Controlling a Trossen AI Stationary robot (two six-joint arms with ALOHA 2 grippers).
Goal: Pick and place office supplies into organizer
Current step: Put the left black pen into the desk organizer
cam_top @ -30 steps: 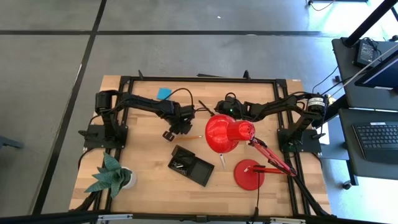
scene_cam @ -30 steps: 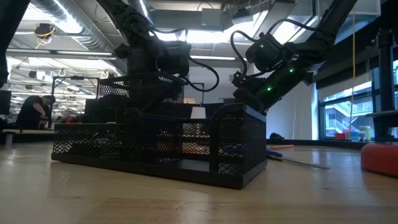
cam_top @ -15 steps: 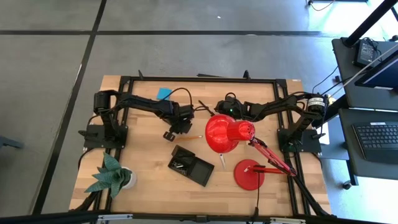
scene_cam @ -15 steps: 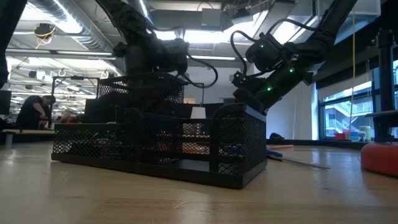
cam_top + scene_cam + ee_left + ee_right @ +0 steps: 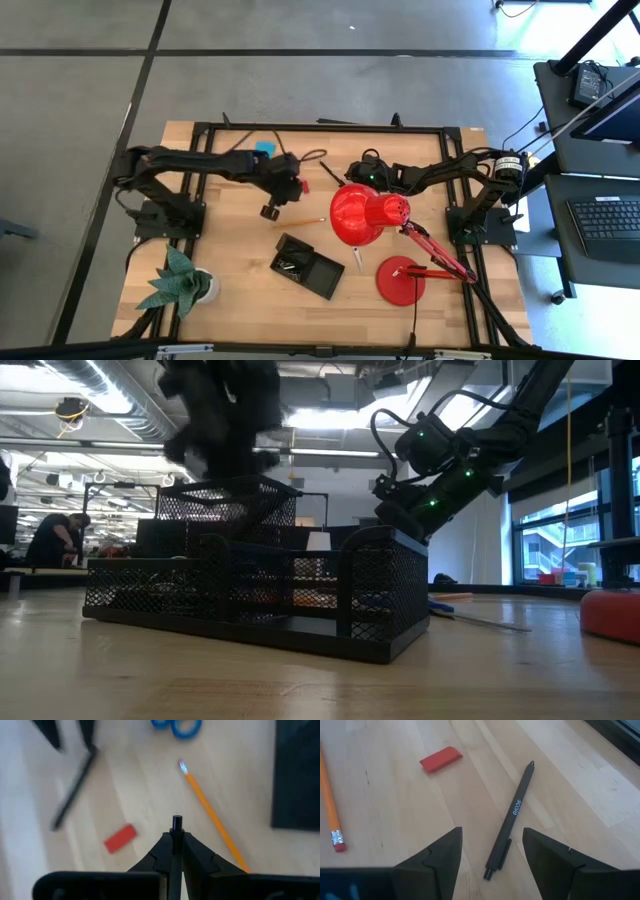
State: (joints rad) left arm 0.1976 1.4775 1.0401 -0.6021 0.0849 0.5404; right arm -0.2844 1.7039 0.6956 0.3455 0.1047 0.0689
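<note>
My left gripper [image 5: 176, 839] [image 5: 272, 210] hangs above the table's middle, shut on a thin black pen [image 5: 176, 824] seen end-on. Below it lie a tiny red piece [image 5: 120, 838], a wooden pencil [image 5: 210, 815] [image 5: 306, 220], blue-handled scissors [image 5: 176, 726] and a second black pen [image 5: 75, 790]. My right gripper [image 5: 492, 845] [image 5: 353, 172] is open and hovers low over that second pen [image 5: 512, 815], touching nothing. The black mesh organizer [image 5: 308, 265] [image 5: 250, 600] stands nearer the near edge. A blue sticky-note pad [image 5: 264, 149] lies by the far edge. My left gripper pinches the thin black pen between its two fingers [image 5: 160, 851], coming from above and pointing down. The pen lies along the fingers, and its end [image 5: 176, 822] sticks out past their tips. It is lifted clear of the table.
The red desk lamp's shade [image 5: 360, 215] hangs over the table's middle right, its round base [image 5: 400, 280] near the near edge. A green paper plant [image 5: 180, 282] stands at the near left corner. Bare wood lies left of the organizer.
My left arm has risen quickly, blurred in the low view, and its gripper has shifted a little toward the far-left with the pen still in it. The arm's rear links have swung toward the table's left edge.
</note>
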